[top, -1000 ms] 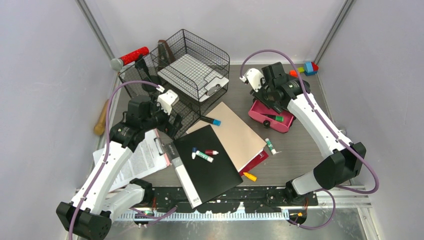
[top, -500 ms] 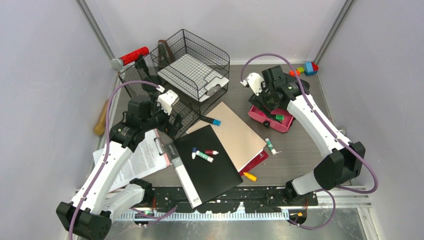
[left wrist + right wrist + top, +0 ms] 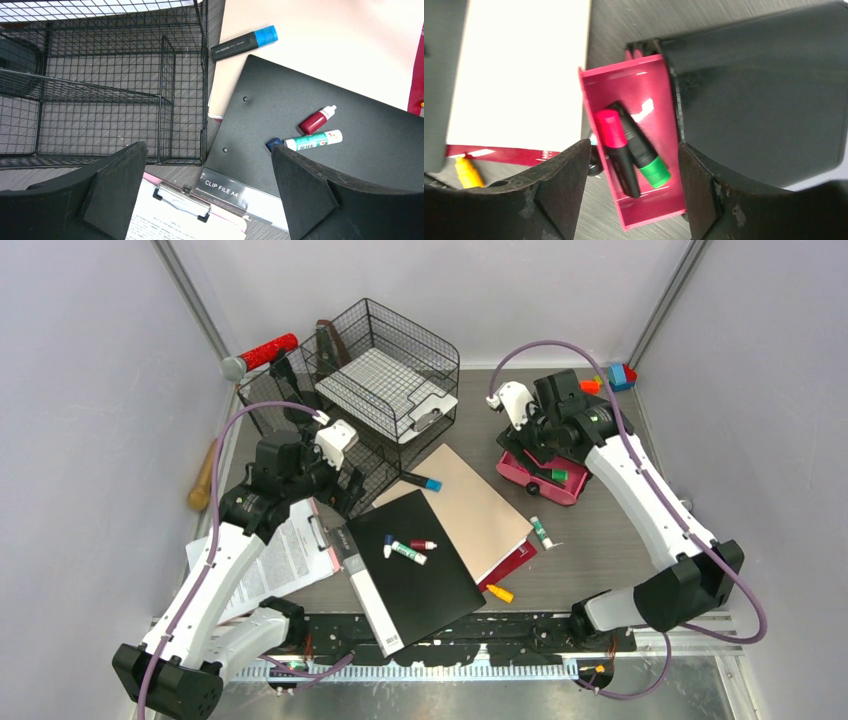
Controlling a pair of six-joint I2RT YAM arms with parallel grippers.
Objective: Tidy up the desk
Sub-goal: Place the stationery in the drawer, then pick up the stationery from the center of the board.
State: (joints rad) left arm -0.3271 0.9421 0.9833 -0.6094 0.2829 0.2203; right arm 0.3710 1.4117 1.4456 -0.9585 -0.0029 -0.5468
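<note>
Desk (image 3: pixel 590 565) is the grey wood top that lies under the black folder (image 3: pixel 415 580) and all the other stuff. The black folder sits near the front middle. On it lie a little red bottle (image 3: pixel 424 544) and a green and white pen (image 3: pixel 408 553), close together. A tan folder (image 3: pixel 480 505) pokes out from under the black folder's far right side. A marker with a blue cap (image 3: pixel 245 42) lies across the tan folder's edge, just past the black folder's far corner. A black wire rack (image 3: pixel 390 380) stands behind the black folder, to the left. A clipboard with paper (image 3: pixel 285 560) is just beside the black folder's left edge.

The left gripper (image 3: pixel 207 150) hangs over the black folder's far left corner. Its jaws are wide apart and hold nothing. The right gripper (image 3: pixel 634 145) is well off to the far right of the black folder, over a pink drawer (image 3: pixel 644 85). Its jaws are apart with nothing between them. A pink marker (image 3: pixel 616 150) and a green marker (image 3: pixel 644 155) lie in the drawer, touching.
</note>
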